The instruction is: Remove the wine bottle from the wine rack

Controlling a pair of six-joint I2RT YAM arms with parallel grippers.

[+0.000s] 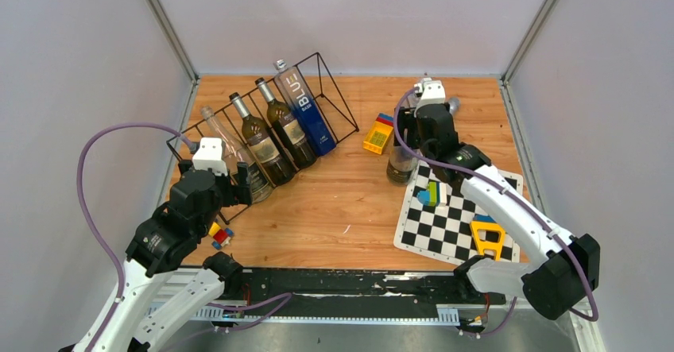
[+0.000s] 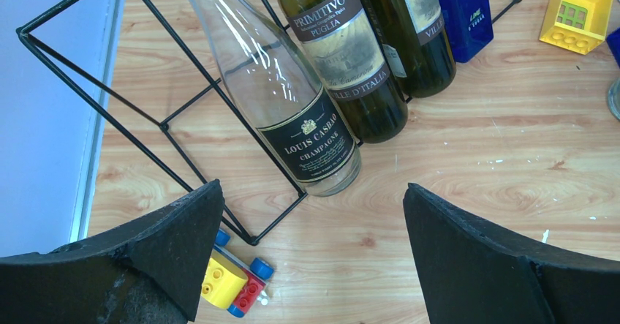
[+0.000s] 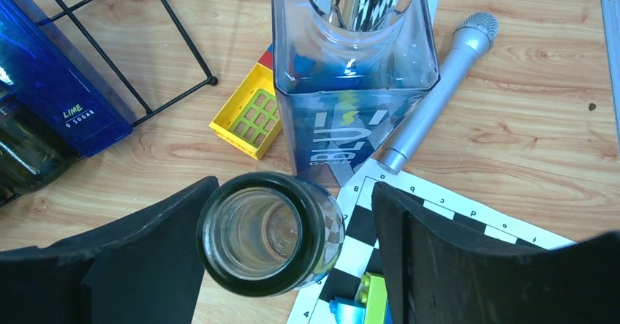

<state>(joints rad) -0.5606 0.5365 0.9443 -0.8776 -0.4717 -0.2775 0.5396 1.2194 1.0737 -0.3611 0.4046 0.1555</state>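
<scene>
- Wine bottle [image 3: 267, 232], clear glass and uncapped, is standing upright on the table [image 1: 342, 201], off the wine rack [image 2: 162, 126] and well to the right of it.
- Right gripper [image 3: 292, 192] is hanging over that bottle's mouth, fingers spread either side of the neck with a clear gap on one side: released, not clamping.
- Left gripper [image 2: 313, 192] is hovering at the rack's near end, jaws gaping wide, gripping nothing.
- Clear bottle [image 2: 278, 97], two dark bottles [image 2: 343, 53] and a blue bottle [image 2: 464, 9] are leaning in the rack.
- Toy car [image 2: 230, 284] is lying just in front of the rack's near corner.
</scene>
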